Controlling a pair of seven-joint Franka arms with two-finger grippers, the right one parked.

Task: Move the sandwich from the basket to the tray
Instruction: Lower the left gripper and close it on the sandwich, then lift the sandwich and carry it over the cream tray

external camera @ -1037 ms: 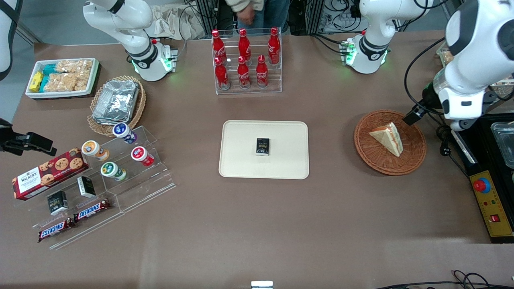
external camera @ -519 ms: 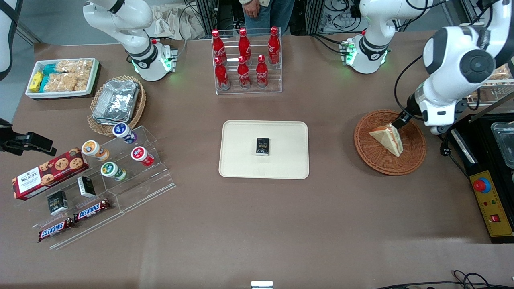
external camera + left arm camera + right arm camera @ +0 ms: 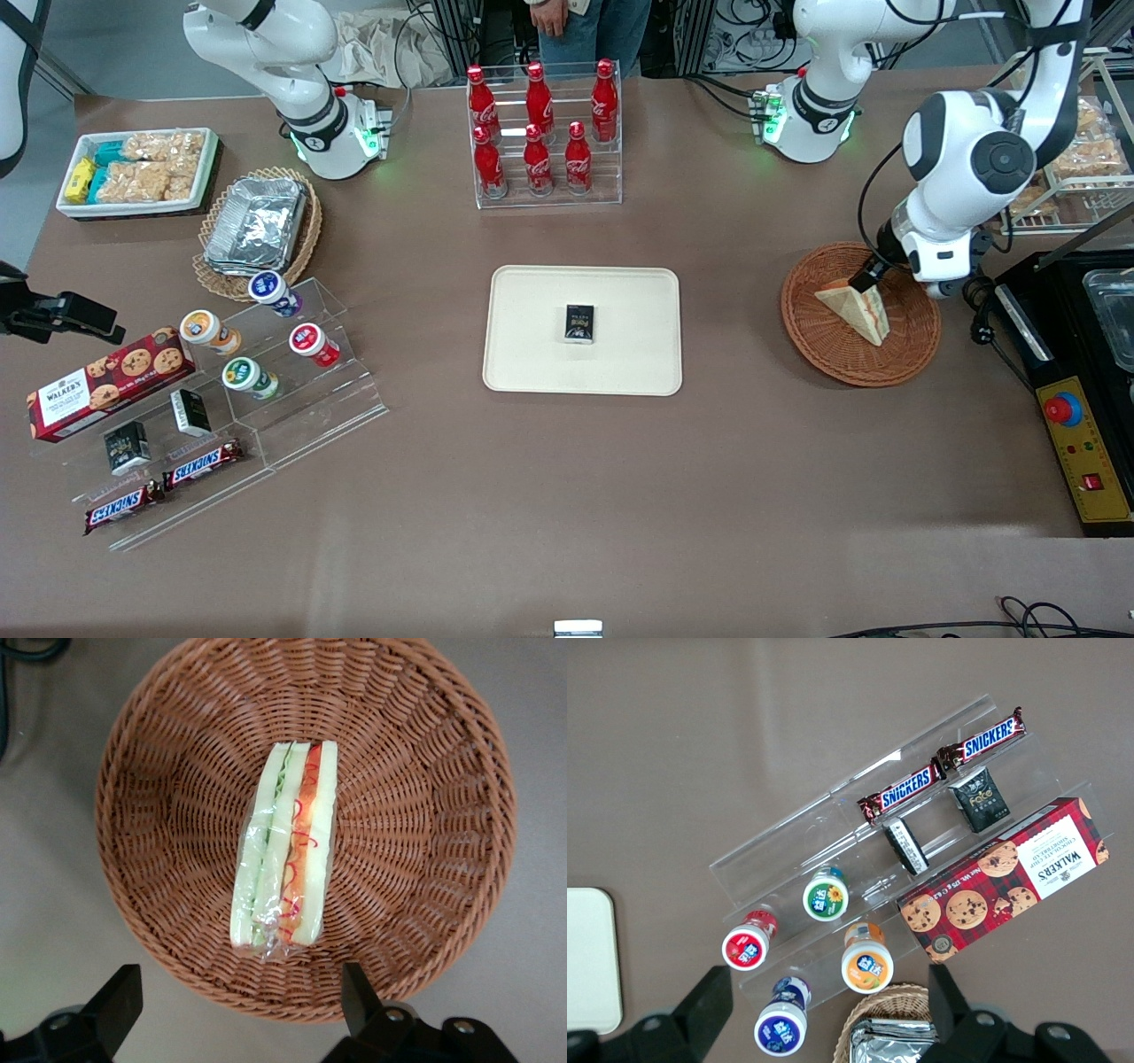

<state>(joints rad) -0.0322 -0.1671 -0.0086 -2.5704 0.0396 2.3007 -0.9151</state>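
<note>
The sandwich (image 3: 856, 306), a wrapped wedge of white bread with green and orange-red filling, lies in the round brown wicker basket (image 3: 819, 341) toward the working arm's end of the table. It also shows in the left wrist view (image 3: 285, 846), lying in the basket (image 3: 416, 842). My gripper (image 3: 866, 276) hovers above the basket, over the sandwich's farther end. Its fingers (image 3: 361, 997) are spread wide, apart from the sandwich and holding nothing. The cream tray (image 3: 540, 354) lies at the table's middle.
A small black box (image 3: 579, 322) sits on the tray. A rack of red cola bottles (image 3: 542, 133) stands farther from the camera than the tray. A black unit with a red stop button (image 3: 1083, 443) lies beside the basket. Snack racks (image 3: 221, 390) lie toward the parked arm's end.
My arm has swung in from the table's end and lowered, bringing the gripper over the basket above the sandwich. The sandwich and basket have not moved.
</note>
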